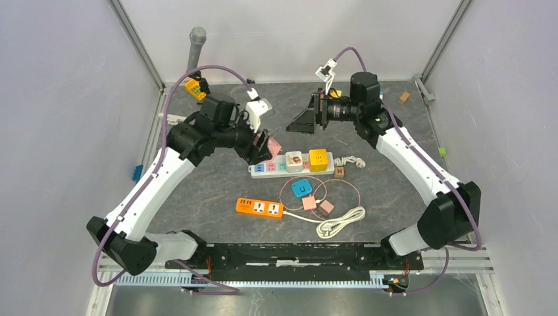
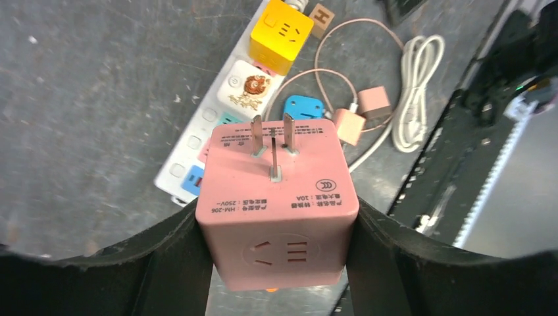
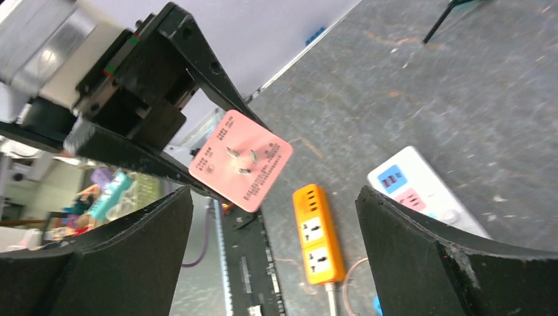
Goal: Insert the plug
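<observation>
Pink cube plug point(image 2: 279, 178) fills the left wrist view, and the left hand point(image 2: 276, 230) is clenched on it, one black finger point(image 2: 174, 253) pressed flat against each side. Its three metal prongs are bare and point away from the hand, out toward the white power strip point(image 1: 276, 168). From the top camera the plug hangs off the bench, just above the strip's left end, tilted and not seated in any socket.

Over on the far side of the strip, the right hand point(image 1: 304, 120) is released. Its fingers stand spread wide with nothing between them, and they face back toward the plug.

On the strip itself, a yellow cube adapter point(image 1: 318, 159) sits at the right end, with a white cube adapter point(image 1: 294, 160) right beside it toward the middle. A small wooden block point(image 1: 339, 172) lies just off the strip's right end.

On the near side of the strip lies an orange power strip point(image 1: 260, 208), roughly parallel to it. A blue adapter point(image 1: 302, 188) rests between the two strips. A coiled white cable point(image 1: 340, 222) lies nearer the arm bases, off to the right.
</observation>
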Robot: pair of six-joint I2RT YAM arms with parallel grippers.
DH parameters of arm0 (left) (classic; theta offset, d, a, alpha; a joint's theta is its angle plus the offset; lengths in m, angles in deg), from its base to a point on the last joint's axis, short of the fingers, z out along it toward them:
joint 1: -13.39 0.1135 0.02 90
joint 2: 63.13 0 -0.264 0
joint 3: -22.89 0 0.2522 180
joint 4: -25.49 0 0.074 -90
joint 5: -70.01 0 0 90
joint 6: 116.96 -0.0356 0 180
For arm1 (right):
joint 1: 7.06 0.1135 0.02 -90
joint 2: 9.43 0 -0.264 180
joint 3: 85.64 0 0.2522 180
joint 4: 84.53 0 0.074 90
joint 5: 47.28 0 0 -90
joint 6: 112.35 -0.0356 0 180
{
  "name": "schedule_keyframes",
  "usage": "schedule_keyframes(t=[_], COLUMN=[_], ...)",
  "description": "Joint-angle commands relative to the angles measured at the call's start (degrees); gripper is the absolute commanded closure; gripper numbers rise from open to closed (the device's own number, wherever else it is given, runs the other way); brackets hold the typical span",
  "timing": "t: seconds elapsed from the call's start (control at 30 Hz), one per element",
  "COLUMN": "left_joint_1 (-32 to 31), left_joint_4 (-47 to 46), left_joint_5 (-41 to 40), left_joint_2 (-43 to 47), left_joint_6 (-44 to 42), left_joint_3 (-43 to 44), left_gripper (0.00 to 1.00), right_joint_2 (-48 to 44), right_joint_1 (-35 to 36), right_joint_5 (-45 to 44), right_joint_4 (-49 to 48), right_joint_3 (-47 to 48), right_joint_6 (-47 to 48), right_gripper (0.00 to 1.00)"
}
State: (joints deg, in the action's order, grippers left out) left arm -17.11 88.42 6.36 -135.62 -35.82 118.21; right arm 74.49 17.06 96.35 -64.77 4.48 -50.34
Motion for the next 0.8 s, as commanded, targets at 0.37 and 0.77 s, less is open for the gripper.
schedule_keyframes(t=[0.37, 0.77], left_joint_1=[-14.41, -16.6], left_joint_4=[-8.12, -8.58], left_joint_5=[-24.68, -28.54], left_joint_2=[-2.13, -2.06], left_joint_6=[-15.1, -15.6], left_joint_3=[3.6, 3.37], left_gripper=[0.98, 0.94], right_joint_2=[7.14, 8.37], right_joint_1=[10.62, 12.49], right_joint_5=[-0.41, 1.14], right_joint_4=[6.73, 6.28], right_joint_3=[3.51, 1.5], right_joint_6=[-9.94, -10.57], right_gripper=[0.02, 0.78])
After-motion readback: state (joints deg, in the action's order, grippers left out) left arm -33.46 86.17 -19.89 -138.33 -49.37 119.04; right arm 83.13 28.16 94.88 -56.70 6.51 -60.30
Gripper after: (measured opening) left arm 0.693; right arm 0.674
